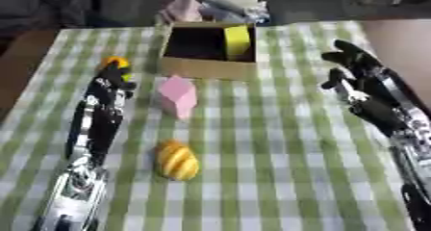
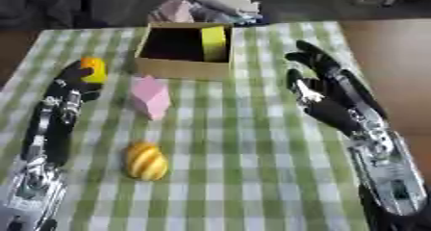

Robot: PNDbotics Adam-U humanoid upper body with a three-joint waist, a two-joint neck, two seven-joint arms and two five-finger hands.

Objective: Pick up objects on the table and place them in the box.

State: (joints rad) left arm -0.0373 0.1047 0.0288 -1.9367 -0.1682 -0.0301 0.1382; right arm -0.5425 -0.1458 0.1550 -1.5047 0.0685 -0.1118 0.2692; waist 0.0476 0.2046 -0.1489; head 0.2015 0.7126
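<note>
Box (image 1: pixel 206 67) is my landmark: it sits open at the far middle of the checked table (image 1: pixel 278 177), with a yellow block (image 1: pixel 237 41) standing inside against its right wall. Just in front of the box I see a pink block (image 1: pixel 178 96), upright and slightly tilted, apart from the box wall. Nearer to me than the pink block lies a yellow ribbed fruit (image 1: pixel 178 160), well apart from the box. Left of the box, my left hand (image 2: pixel 74 83) has its fingers curled round a small orange-yellow object (image 2: pixel 94 69), which is off to the box's left front corner. Right of the box, my right hand (image 2: pixel 324 88) hangs over the cloth with fingers spread wide, holding nothing. Behind the box I see pale bundles (image 1: pixel 221 4) beyond the table edge.
</note>
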